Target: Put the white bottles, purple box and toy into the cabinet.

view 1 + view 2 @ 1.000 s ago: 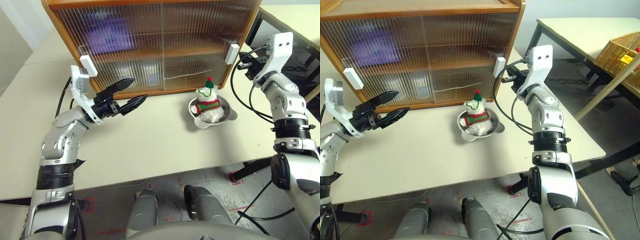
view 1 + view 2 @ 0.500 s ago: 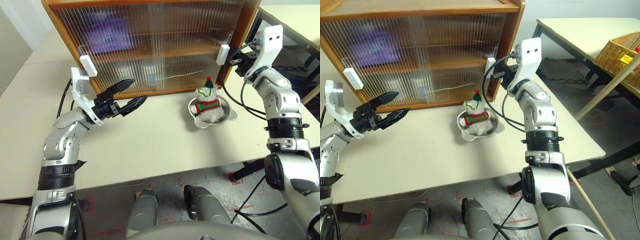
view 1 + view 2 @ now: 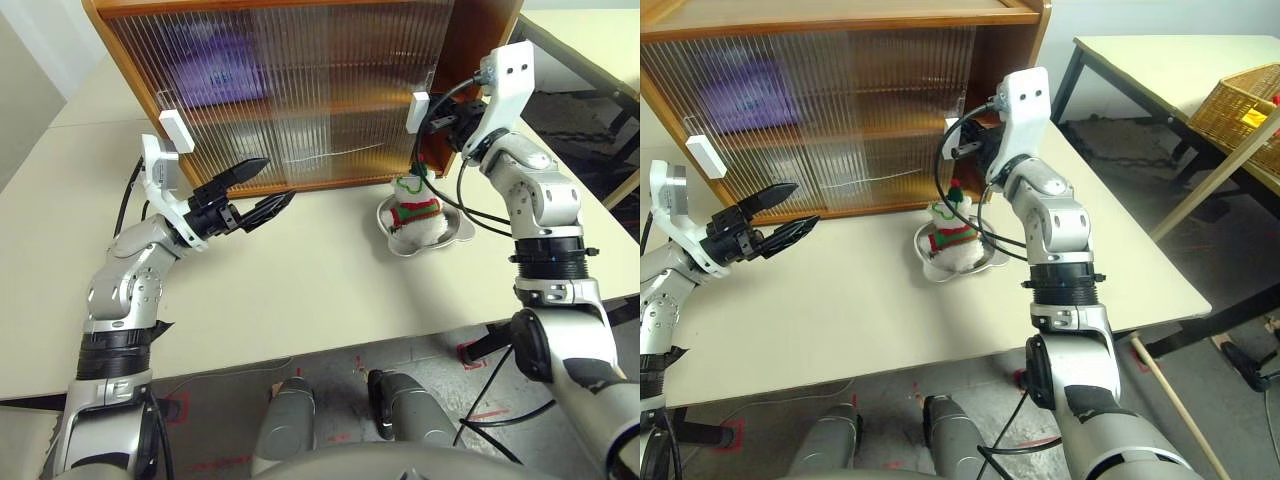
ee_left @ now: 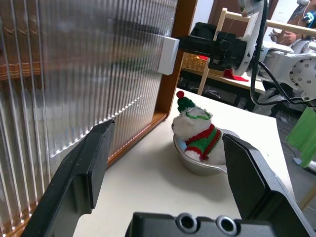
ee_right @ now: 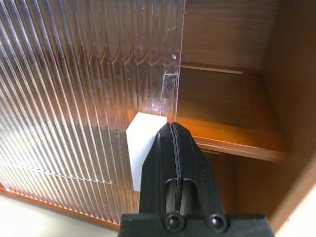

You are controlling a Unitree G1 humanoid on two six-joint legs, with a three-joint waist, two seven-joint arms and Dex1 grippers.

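Observation:
The cabinet stands at the back of the table, with its right sliding door pushed partly left, so a gap shows at the right end. My right gripper is shut, and its tips rest against that door's white handle. The toy sits in a steel bowl just below that hand. A blurred purple box shows through the ribbed left door, on an upper shelf. My left gripper hangs open above the table before the left door, holding nothing. The white bottles are out of view.
The steel bowl stands on the table near the cabinet's right corner. My right arm's cables hang just over the toy. The left door's white handle is near my left wrist. A second table with a wicker basket stands to the right.
My right gripper has moved left along the cabinet front with the white handle. The right door has slid left, baring the cabinet's right end. My left arm has kept still.

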